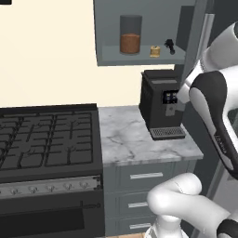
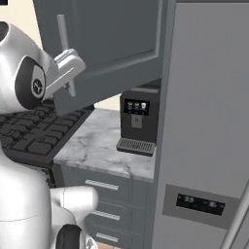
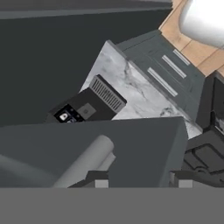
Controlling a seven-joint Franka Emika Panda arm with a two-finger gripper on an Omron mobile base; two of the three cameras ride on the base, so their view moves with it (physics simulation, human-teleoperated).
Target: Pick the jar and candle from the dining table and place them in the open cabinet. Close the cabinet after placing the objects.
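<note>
The jar (image 1: 130,35), clear glass with reddish-brown filling, stands on the shelf of the open cabinet (image 1: 139,59). The small tan candle (image 1: 155,51) sits to its right on the same shelf. The cabinet door (image 2: 116,44) hangs partly swung out, with its silver bar handle (image 2: 63,44) near its free edge. My gripper (image 3: 140,181) is pressed up against the outer face of that door (image 3: 131,148), just beside the handle (image 3: 85,164). Its fingertips (image 3: 98,181) stand apart with nothing between them. The dining table is out of view.
A black coffee machine (image 1: 160,109) stands on the marble counter (image 1: 135,139) right under the cabinet. A black gas stove (image 1: 46,139) lies to the left, and a tall grey fridge (image 2: 209,121) to the right. A small dark thing (image 1: 169,45) sits on the shelf beside the candle.
</note>
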